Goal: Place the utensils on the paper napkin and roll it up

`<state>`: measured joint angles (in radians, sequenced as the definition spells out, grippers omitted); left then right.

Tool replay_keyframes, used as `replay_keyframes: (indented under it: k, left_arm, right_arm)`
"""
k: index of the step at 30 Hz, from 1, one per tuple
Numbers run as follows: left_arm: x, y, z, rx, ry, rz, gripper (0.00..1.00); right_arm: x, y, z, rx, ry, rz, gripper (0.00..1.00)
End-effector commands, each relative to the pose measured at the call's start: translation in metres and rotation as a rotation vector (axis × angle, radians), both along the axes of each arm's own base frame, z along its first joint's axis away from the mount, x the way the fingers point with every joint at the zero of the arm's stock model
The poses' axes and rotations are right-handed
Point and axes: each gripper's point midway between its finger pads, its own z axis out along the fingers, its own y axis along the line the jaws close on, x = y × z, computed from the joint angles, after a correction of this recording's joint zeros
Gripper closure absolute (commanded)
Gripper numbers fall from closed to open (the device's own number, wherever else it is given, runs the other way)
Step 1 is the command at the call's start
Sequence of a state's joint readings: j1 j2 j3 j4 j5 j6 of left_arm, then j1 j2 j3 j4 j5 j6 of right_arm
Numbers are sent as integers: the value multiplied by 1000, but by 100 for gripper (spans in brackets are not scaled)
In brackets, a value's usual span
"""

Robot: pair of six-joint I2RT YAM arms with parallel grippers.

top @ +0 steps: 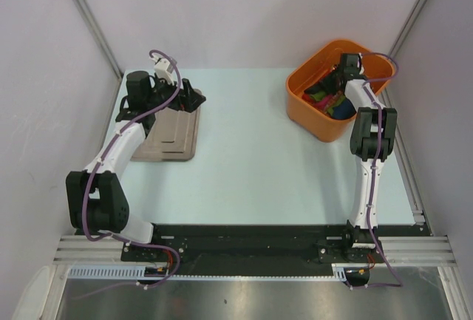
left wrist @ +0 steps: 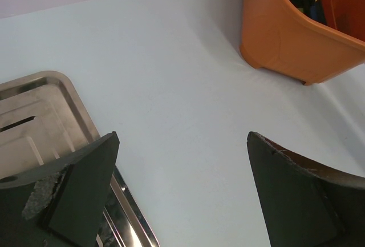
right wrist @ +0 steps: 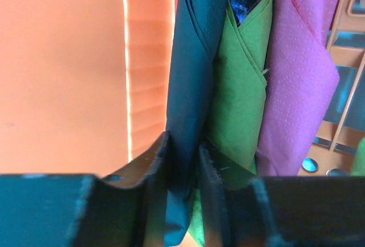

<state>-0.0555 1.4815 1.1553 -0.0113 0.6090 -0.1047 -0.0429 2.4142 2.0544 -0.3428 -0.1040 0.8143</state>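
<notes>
**Right claw loosens on the dark napkin roll inside the orange bin**

The right claw [right wrist: 183, 164] is opening around the paper napkin [right wrist: 191, 59]. The napkin looks dark, almost black, and is folded into a long narrow roll. It stands against the wall of the orange bin [right wrist: 68, 76], touching a green roll [right wrist: 239, 87], with a pink roll [right wrist: 296, 76] just beyond. The grip sits low on the roll, probably so the folds stay shut while it is slotted in beside the others.

The utensils for this napkin do not show. They may be wrapped inside the napkin, but that cannot be told from here.

From above, the right arm reaches well into the bin at the far right of the table [top: 251, 172]. The left claw [left wrist: 181, 144] is released, its jaws spread wide and holding nothing. It hangs over the table at the edge of the steel tray [left wrist: 40, 104], well apart from the bin, which likely keeps it out of the other arm's way
</notes>
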Motion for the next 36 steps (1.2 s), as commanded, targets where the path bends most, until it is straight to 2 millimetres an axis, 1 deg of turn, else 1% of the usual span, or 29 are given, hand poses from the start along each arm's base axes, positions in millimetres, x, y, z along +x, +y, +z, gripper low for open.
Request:
replay_keyframes:
  k: [1,4,11,13,14,16,24,27,30,31,32,33,35,36]
  left_arm:
    - [8,2,23,-8,-59,0,0]
    - [8,2,23,-14,-55,2,0]
    - [10,4,21,-13,-47,21,0]
    - [10,4,21,-14,-47,23,0]
    - [10,4,20,-14,-44,20,0]
    - [9,5,20,-17,-41,22,0]
    - [9,9,18,-19,-34,37,0]
    - [8,9,17,-20,-33,37,0]
    - [6,10,18,-18,-38,37,0]
    - [4,10,13,-15,-12,40,0]
    - [4,11,13,-14,-10,41,0]
    - [3,11,12,-14,-4,44,0]
    - [3,13,14,-9,-6,51,0]
    - [3,14,12,-5,6,61,0]
  right_arm:
    - [4,-8,16,-30,-15,-17,68]
    - [3,-7,20,-16,-18,-15,66]
    - [5,-5,40,-8,-56,-1,65]
    - [5,-5,48,-7,-68,6,62]
    - [4,-4,48,-6,-66,9,61]
    - [2,-4,55,-8,-72,16,60]
    - [-10,-5,66,-9,-62,34,52]
    - [-13,-6,74,-15,-70,46,48]
    - [-14,-5,86,-25,-91,60,45]
    - [-15,-5,89,-27,-92,63,44]
    - [-17,-5,90,-27,-89,64,43]
    - [-19,-6,96,-33,-97,66,43]
    - [-24,-4,100,-32,-88,82,41]
    - [-27,-3,109,-44,-103,100,40]
